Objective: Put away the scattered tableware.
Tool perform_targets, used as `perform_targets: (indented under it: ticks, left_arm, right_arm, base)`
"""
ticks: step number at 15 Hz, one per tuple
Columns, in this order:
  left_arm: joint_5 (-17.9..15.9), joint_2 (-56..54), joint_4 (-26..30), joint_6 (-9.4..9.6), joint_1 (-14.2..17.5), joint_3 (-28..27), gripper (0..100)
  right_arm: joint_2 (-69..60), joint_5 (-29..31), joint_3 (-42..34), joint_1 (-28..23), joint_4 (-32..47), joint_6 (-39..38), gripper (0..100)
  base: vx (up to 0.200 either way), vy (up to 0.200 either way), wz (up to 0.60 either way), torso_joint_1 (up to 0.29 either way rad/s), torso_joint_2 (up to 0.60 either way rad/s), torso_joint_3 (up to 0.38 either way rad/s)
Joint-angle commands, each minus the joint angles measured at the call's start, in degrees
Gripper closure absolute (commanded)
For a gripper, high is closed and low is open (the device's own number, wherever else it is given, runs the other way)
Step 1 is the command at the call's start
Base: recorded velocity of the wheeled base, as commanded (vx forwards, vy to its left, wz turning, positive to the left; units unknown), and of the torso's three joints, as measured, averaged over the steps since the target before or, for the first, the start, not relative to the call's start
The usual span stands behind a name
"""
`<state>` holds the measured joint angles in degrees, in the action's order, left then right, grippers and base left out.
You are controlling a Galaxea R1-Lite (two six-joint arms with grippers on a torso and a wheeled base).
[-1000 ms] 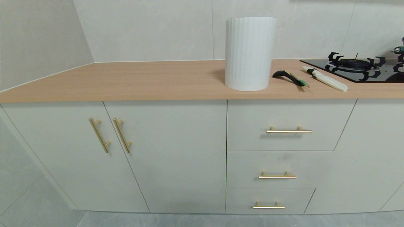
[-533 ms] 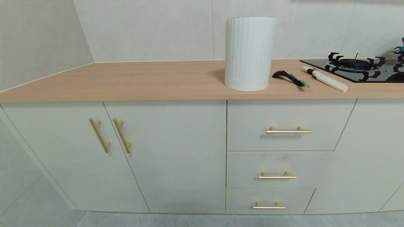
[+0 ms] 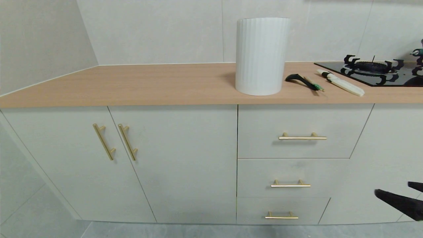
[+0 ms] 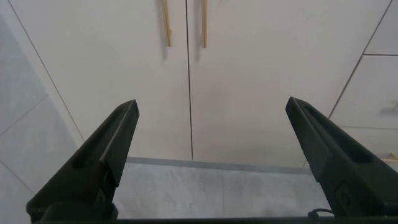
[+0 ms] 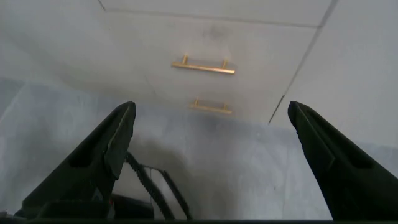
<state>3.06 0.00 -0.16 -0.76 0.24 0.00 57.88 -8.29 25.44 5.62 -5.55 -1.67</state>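
As right gripper [image 3: 392, 187] sits lower right, spread and empty, best raise it to black utensil [image 3: 299, 79] upper right; pinch mid-handle; left gripper [image 4: 211, 102] spread too.

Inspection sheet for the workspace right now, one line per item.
Surface: wooden countertop.
Job's things: black utensil and white knife lying between the white ribbed container and the gas hob.
Clutter: nothing seen.
Grippers: left gripper, jaws open, facing the cabinet doors; right gripper, jaws open, low before the drawers.
Cables: black cable by the right gripper.
Surroundings: tiled wall.
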Motion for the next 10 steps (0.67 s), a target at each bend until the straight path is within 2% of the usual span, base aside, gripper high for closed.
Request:
perform_targets:
  ticks: [1, 2, 6, 10]
  left_arm:
    - [0.0, 0.0, 0.0, -0.04, 0.0, 0.0, 0]
    - [0.0, 0.0, 0.0, -0.04, 0.0, 0.0, 0]
    - [0.0, 0.0, 0.0, -0.04, 0.0, 0.0, 0]
    - [0.0, 0.1, 0.0, -0.04, 0.0, 0.0, 0]
  right_arm:
    - [23.3, -0.9, 6.5, 0.5, -7.2, 0.3, 0]
    - [29.4, -0.9, 9.5, 0.4, -8.1, 0.3, 0]
    - [38.5, -0.9, 15.3, 0.5, -8.3, 0.1, 0]
    - [46.2, -0.4, 14.5, 1.4, -13.3, -0.1, 0]
  base:
    - [0.0, 0.0, 0.0, 0.0, 0.0, 0.0]
    - [0.0, 0.0, 0.0, 0.0, 0.0, 0.0]
    - [0.0, 0.0, 0.0, 0.0, 0.0, 0.0]
    - [0.0, 0.0, 0.0, 0.0, 0.0, 0.0]
